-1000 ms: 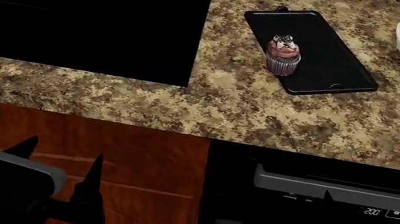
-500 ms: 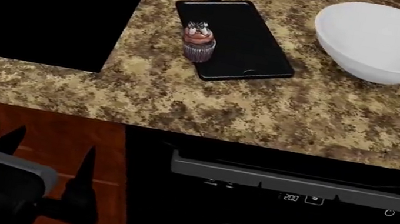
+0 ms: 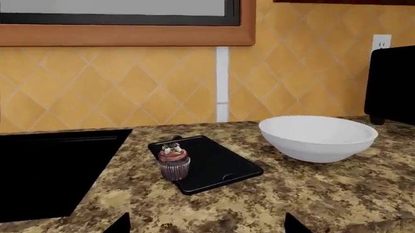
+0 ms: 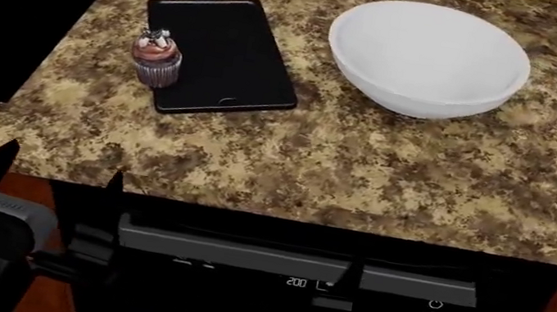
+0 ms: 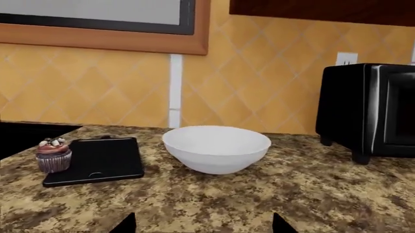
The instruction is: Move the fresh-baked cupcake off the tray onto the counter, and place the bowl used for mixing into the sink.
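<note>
The pink-frosted cupcake (image 4: pixel 157 58) stands on the near left corner of the black tray (image 4: pixel 232 41), which lies on the granite counter (image 4: pixel 387 172). To its right sits the white bowl (image 4: pixel 428 58), upright and empty. The black sink (image 4: pixel 8 8) is at the far left. My left gripper (image 4: pixel 61 167) hangs open below the counter's front edge, short of the cupcake (image 3: pixel 174 162). In the right wrist view my right gripper (image 5: pixel 203 225) is open too, facing the bowl (image 5: pixel 216 148) from in front of the counter. Neither holds anything.
A black toaster oven (image 5: pixel 370 109) stands on the counter to the right of the bowl, against the tiled wall. Below the counter edge is a dark oven front with a grey handle (image 4: pixel 296 258).
The head view has shifted right along the counter: sink, tray and cupcake slid left in the picture and the whole bowl came into view. Both grippers stay open and low.
</note>
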Available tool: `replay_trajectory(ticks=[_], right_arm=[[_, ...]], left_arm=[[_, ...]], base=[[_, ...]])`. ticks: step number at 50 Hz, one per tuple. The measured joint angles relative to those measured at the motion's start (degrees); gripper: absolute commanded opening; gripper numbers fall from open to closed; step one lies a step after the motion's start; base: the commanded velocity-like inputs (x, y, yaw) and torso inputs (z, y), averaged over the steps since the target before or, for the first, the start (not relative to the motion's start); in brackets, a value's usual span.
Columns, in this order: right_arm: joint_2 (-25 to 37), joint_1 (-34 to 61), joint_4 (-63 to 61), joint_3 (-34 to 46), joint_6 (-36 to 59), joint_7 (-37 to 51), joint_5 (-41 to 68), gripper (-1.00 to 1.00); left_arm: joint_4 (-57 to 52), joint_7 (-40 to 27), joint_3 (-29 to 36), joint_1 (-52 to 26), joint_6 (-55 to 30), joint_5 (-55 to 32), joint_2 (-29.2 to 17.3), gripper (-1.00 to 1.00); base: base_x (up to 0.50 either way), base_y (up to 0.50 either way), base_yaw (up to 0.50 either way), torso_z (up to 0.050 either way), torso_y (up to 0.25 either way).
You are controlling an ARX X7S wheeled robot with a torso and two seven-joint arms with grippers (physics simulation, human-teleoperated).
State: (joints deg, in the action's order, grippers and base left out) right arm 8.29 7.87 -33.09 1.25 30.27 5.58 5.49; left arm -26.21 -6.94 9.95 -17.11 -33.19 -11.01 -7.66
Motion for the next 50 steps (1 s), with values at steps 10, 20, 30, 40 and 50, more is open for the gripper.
replay_trajectory(ticks=[10, 20, 30, 40, 50], right_arm=[[1.22, 1.94, -3.49, 1.01, 3.24, 0.66, -0.41, 1.00], [2.59, 3.81, -6.02, 3.06, 5.42, 1.22, -1.63, 1.00], [3.40, 4.42, -6.70, 4.25, 5.86, 1.77, -2.29, 1.00], [3.86, 4.66, -6.94, 4.78, 6.01, 2.19, -2.33, 1.00], [4.38, 4.65, -7.02, 5.08, 5.90, 2.60, -2.42, 1.00]], left_arm=[[-2.79, -0.71, -0.14, -2.04, -3.02, -0.81, -0.76, 1.00], [-5.83, -1.55, -0.61, -3.87, -5.79, -1.64, -1.47, 1.00], [-6.91, -2.12, -0.87, -4.53, -6.69, -2.21, -1.91, 1.00], [-7.28, -2.56, -0.86, -4.80, -6.95, -2.66, -2.25, 1.00], [-7.47, -2.94, -0.60, -4.99, -7.07, -3.13, -2.44, 1.00]], base=[[0.43, -0.23, 0.00, 0.000, 0.000], [0.49, -0.07, 0.00, 0.000, 0.000], [0.50, 0.00, 0.00, 0.000, 0.002], [0.50, 0.00, 0.00, 0.000, 0.000], [0.49, 0.08, 0.00, 0.000, 0.001]])
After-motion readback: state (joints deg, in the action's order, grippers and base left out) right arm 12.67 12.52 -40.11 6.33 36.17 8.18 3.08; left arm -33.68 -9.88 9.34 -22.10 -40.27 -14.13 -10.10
